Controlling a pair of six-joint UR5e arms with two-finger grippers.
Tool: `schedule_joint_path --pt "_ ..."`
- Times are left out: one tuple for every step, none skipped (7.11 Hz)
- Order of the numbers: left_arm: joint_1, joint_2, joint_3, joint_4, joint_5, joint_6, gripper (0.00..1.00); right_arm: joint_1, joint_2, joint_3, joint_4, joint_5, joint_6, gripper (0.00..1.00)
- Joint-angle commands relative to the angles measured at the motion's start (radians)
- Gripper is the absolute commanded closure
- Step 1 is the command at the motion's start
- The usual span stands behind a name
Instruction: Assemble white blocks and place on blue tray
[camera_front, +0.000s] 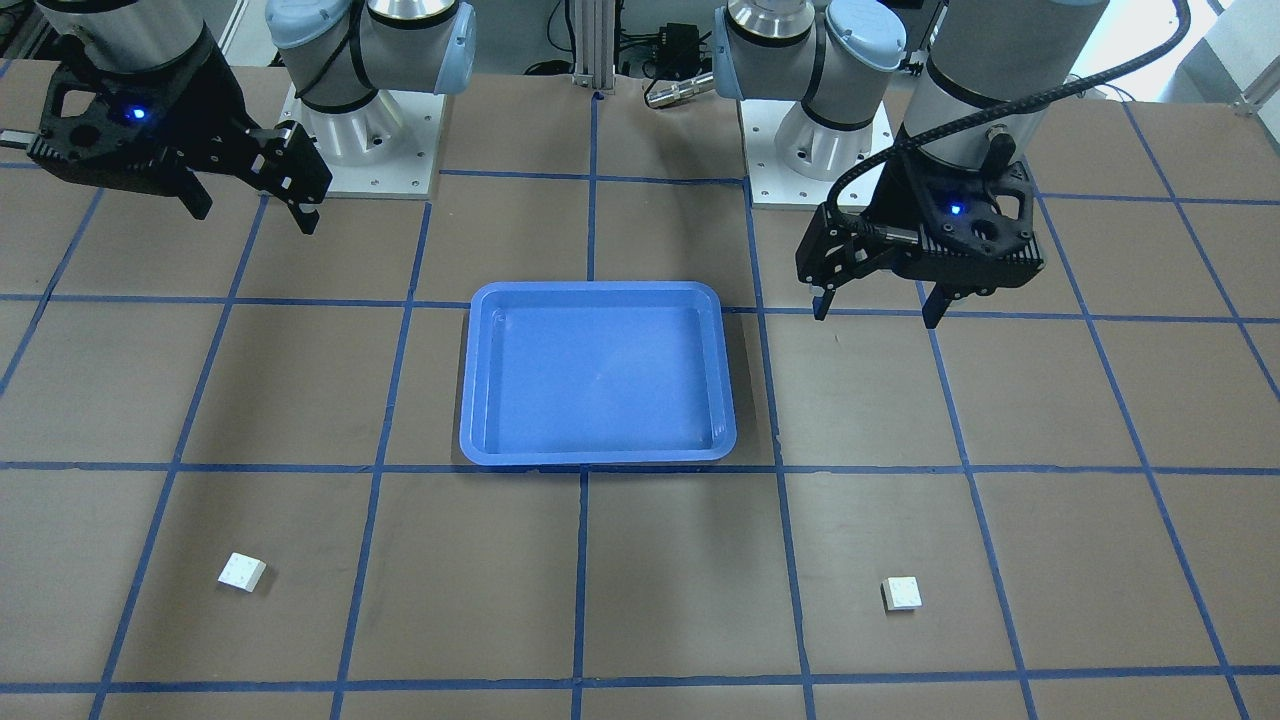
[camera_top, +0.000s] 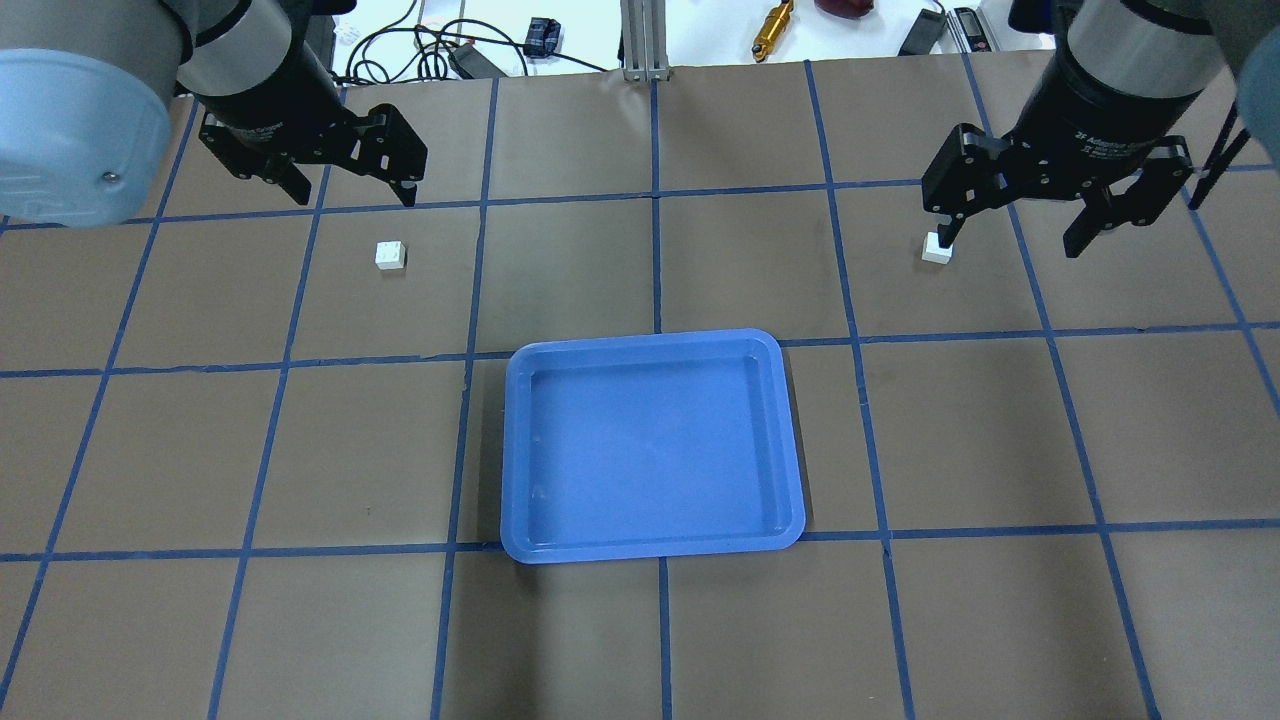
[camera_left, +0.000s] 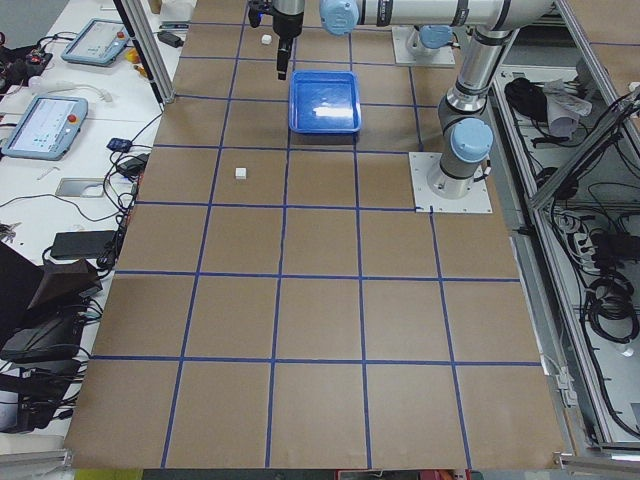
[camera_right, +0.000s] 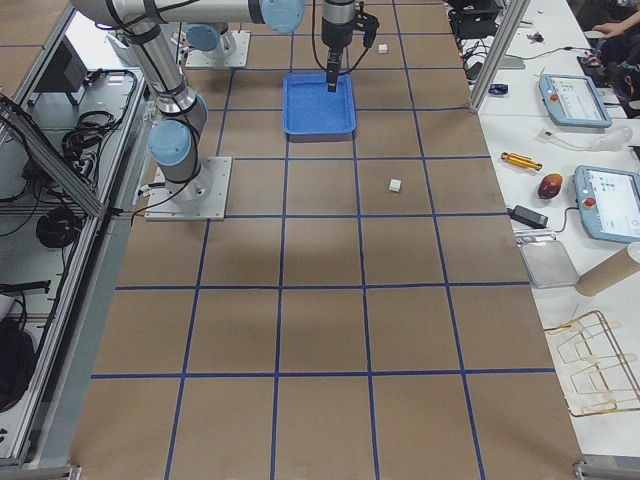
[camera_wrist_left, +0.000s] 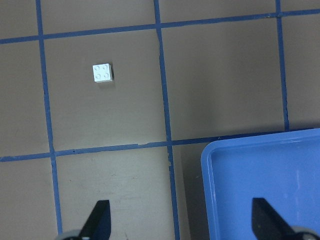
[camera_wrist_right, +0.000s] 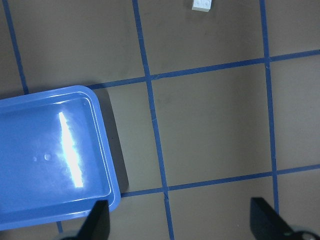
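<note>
Two white blocks lie apart on the brown table. One (camera_top: 391, 255) is on my left side and also shows in the front view (camera_front: 901, 593) and the left wrist view (camera_wrist_left: 102, 73). The other (camera_top: 937, 248) is on my right side, also in the front view (camera_front: 242, 572) and at the top edge of the right wrist view (camera_wrist_right: 201, 5). The blue tray (camera_top: 650, 450) sits empty in the middle (camera_front: 600, 380). My left gripper (camera_top: 350, 190) and right gripper (camera_top: 1010, 230) hang open and empty above the table, each off to the side of its block.
Blue tape lines grid the table. Both arm bases (camera_front: 365, 150) stand on the robot's edge. Cables and small tools (camera_top: 772, 25) lie beyond the far edge. The tray's corner shows in both wrist views (camera_wrist_left: 265, 185) (camera_wrist_right: 50, 155).
</note>
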Motion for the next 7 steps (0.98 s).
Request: schedule_joint_path --pt "0.000 0.000 0.000 0.000 0.000 0.000 0.00 0.032 0.004 0.000 0.007 0.001 -0.002 0.00" --pt "0.000 0.000 0.000 0.000 0.001 0.000 0.00 0.034 0.006 0.001 0.007 0.001 -0.002 0.00" --pt "0.000 0.000 0.001 0.000 0.001 0.000 0.00 0.034 0.006 0.007 0.007 -0.001 -0.002 0.00" --pt "0.000 0.000 0.002 0.000 0.000 0.000 0.00 0.034 0.006 0.007 0.007 -0.002 -0.002 0.00" --pt "0.000 0.000 0.002 0.000 0.000 0.000 0.00 0.034 0.007 0.012 0.005 -0.004 -0.002 0.00" --pt "0.000 0.000 0.002 0.000 0.000 0.000 0.00 0.034 0.007 0.012 0.005 -0.007 -0.002 0.00" --pt "0.002 0.000 0.000 0.000 0.000 0.000 0.00 0.034 0.006 0.012 0.004 -0.009 -0.002 0.00"
